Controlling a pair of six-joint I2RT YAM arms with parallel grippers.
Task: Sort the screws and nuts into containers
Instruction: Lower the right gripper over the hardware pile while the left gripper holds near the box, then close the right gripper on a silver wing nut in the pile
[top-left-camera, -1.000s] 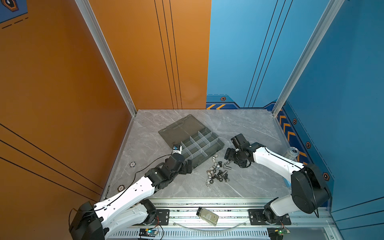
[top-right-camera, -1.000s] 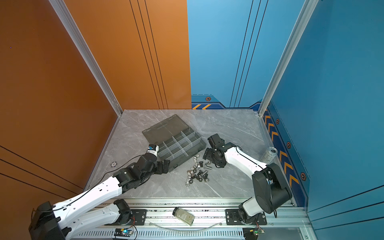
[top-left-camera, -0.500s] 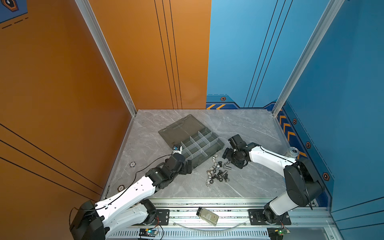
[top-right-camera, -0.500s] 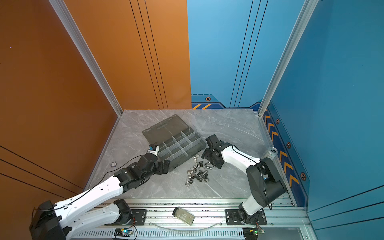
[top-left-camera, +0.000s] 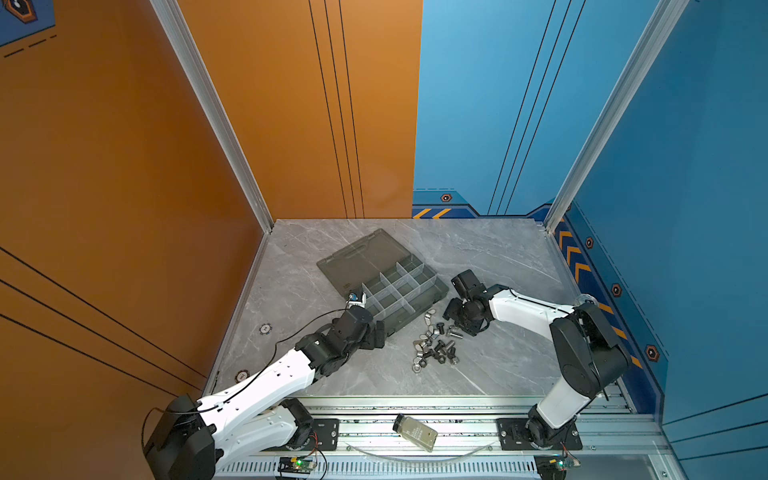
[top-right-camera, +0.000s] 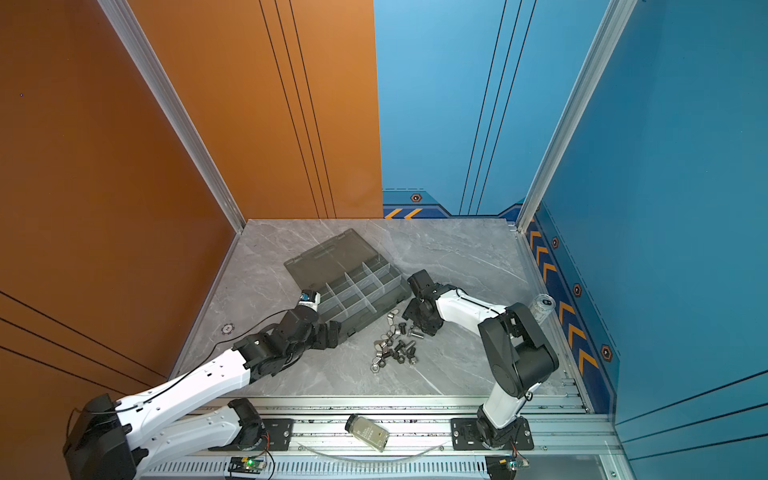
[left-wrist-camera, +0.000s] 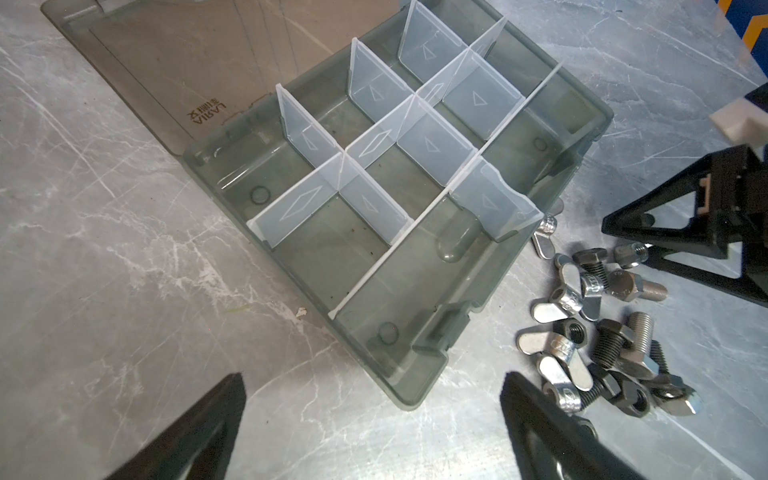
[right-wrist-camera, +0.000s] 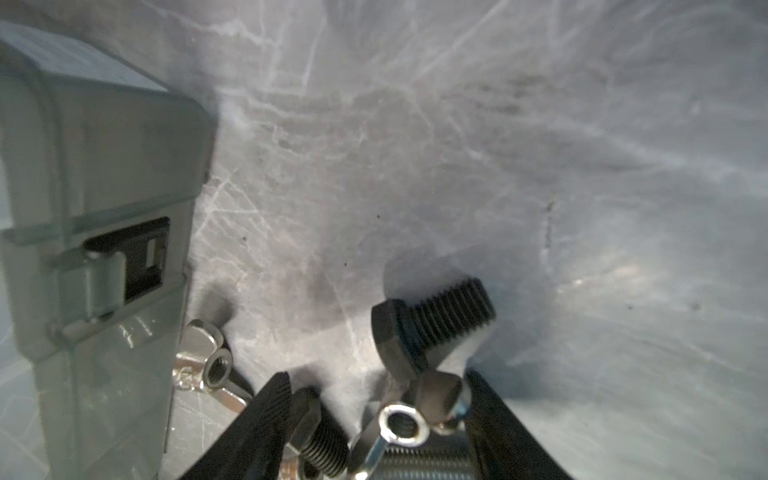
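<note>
The screws and nuts (top-left-camera: 436, 349) (top-right-camera: 395, 351) lie in a loose pile on the marble table, in front of the smoky-grey organiser box (top-left-camera: 436, 286) (top-right-camera: 399, 286). Its containers (left-wrist-camera: 332, 253) look bare, and the lid lies open behind. My right gripper (top-left-camera: 454, 328) (top-right-camera: 417, 329) (right-wrist-camera: 380, 419) is down at the pile's far right end. It is open, with a black screw (right-wrist-camera: 320, 440) and a silver wing nut (right-wrist-camera: 401, 428) between its fingers. Another black screw (right-wrist-camera: 432, 322) lies just ahead. My left gripper (top-left-camera: 376, 334) (top-right-camera: 332, 334) (left-wrist-camera: 372, 380) hangs open and empty by the box's front corner.
A clear bottle with an olive label (top-left-camera: 415, 432) (top-right-camera: 368, 432) lies on the front rail. A silver can (top-left-camera: 586, 299) (top-right-camera: 542, 307) stands at the table's right edge. Orange and blue walls close in three sides. Another wing nut (right-wrist-camera: 208, 365) lies against the box wall (right-wrist-camera: 104, 166).
My right gripper has moved down and left into the pile, and its jaws have narrowed around the pieces. The left arm has not moved.
</note>
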